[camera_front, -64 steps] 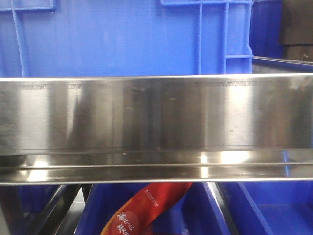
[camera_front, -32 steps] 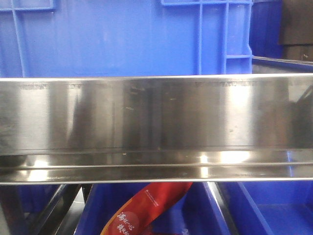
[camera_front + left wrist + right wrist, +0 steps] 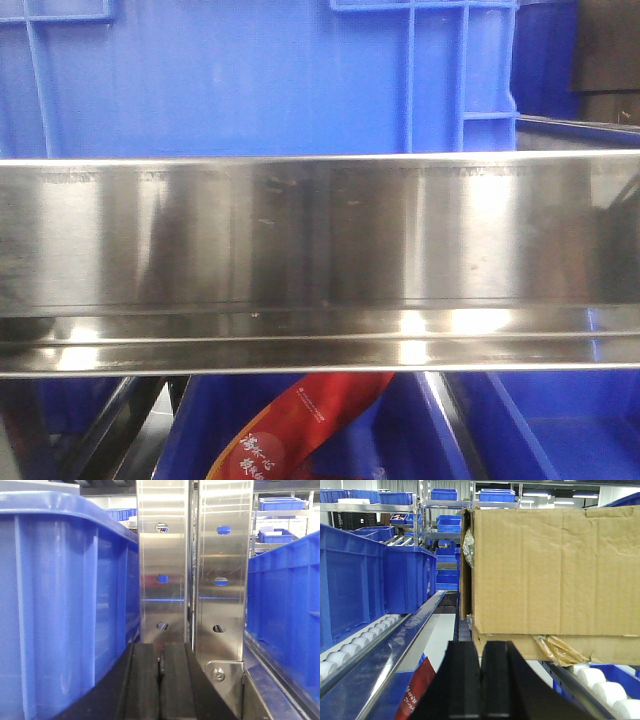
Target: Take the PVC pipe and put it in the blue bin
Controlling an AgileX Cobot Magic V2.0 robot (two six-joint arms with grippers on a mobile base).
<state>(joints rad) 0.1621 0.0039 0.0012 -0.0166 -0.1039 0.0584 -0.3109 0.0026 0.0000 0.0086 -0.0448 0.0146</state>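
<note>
Two steel uprights (perforated) between blue bins.

Bin behind rail; red packet below.

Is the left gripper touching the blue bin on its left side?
Apart. The left wrist view shows the gripper shut and empty, with an open gap between it and the bin's wall.

Shelf rail: brushed metal, glossy, reflective. Bin: blue moulded plastic, smooth, slight sheen. Box: brown corrugated cardboard, matt, creased; rollers smooth white plastic.
</note>
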